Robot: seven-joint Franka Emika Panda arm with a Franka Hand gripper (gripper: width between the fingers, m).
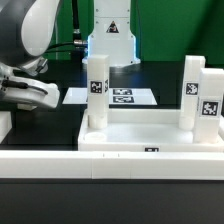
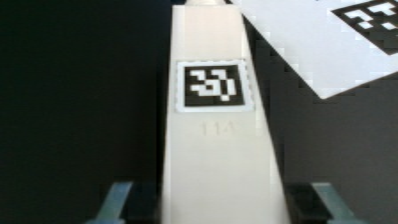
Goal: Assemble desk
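The white desk top (image 1: pixel 140 135) lies in the middle of the table, sockets up. One tagged leg (image 1: pixel 97 92) stands in its corner at the exterior view's left, and two more legs (image 1: pixel 192 88) (image 1: pixel 210 105) stand at the right. My gripper (image 1: pixel 30 96) is at the exterior view's far left. In the wrist view a further white leg (image 2: pixel 214 90), with a square tag, runs lengthwise between my fingers (image 2: pixel 125 200). My gripper (image 2: pixel 219 205) is closed on this leg.
The marker board (image 1: pixel 120 97) lies behind the desk top and shows in the wrist view (image 2: pixel 329 45) beside the leg's far end. A long plain white rail (image 1: pixel 60 165) runs along the front. A white object (image 1: pixel 5 125) sits at the left edge, below the gripper.
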